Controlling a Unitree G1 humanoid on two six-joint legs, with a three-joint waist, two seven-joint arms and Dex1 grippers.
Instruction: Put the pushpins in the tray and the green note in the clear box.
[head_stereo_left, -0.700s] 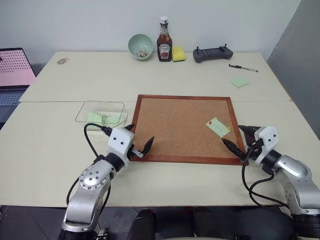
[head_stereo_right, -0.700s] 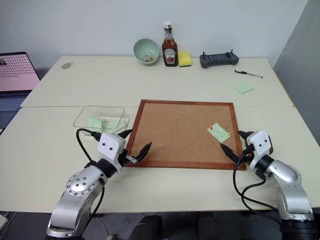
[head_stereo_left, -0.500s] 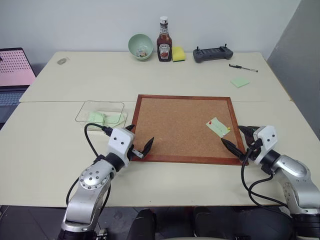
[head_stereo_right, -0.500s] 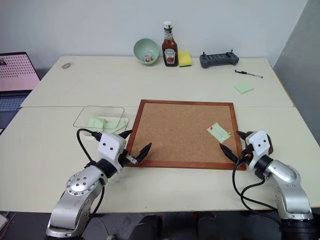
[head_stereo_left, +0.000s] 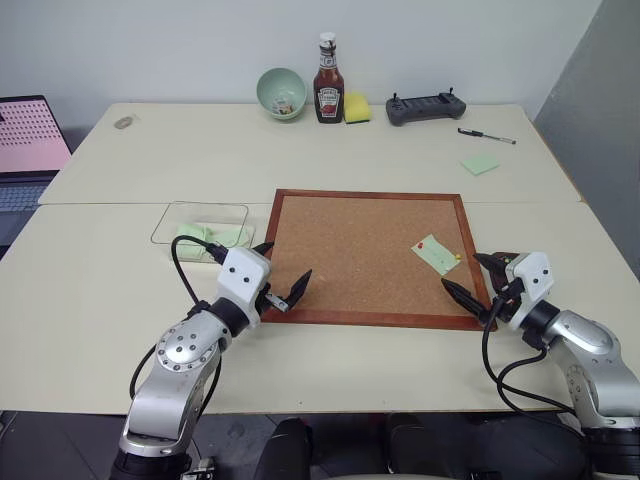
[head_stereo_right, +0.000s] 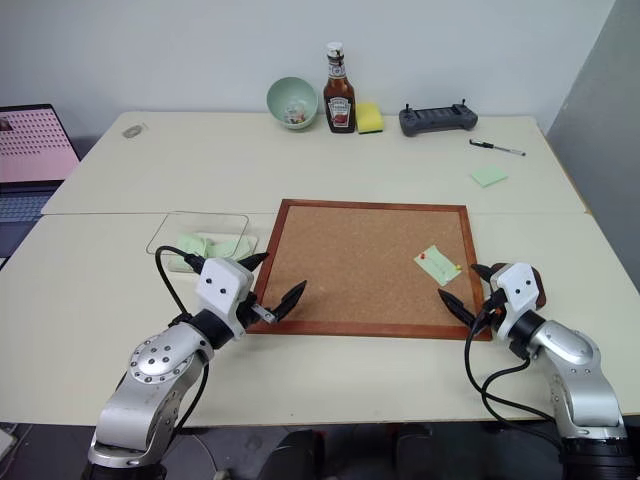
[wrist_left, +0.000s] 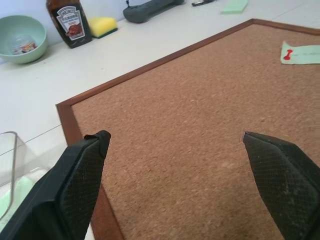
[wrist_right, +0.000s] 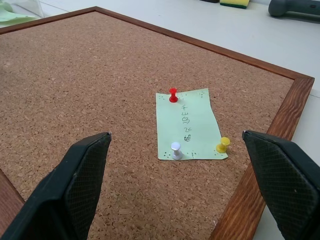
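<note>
Right wrist view: the green note (wrist_right: 190, 125), thin and limp, lies on the corkboard (wrist_right: 90, 90) under three small, hard pushpins (wrist_right: 173, 94); pinch each head, then the note's edge; left gripper (head_stereo_left: 278, 282) and right gripper (head_stereo_left: 475, 280) gape empty.

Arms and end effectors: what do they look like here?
Both arms are silver-grey metal with round joints. Each white wrist block carries two black, pointed, textured fingers, forming the left end effector and the right end effector. Black cables loop from both wrists.
</note>
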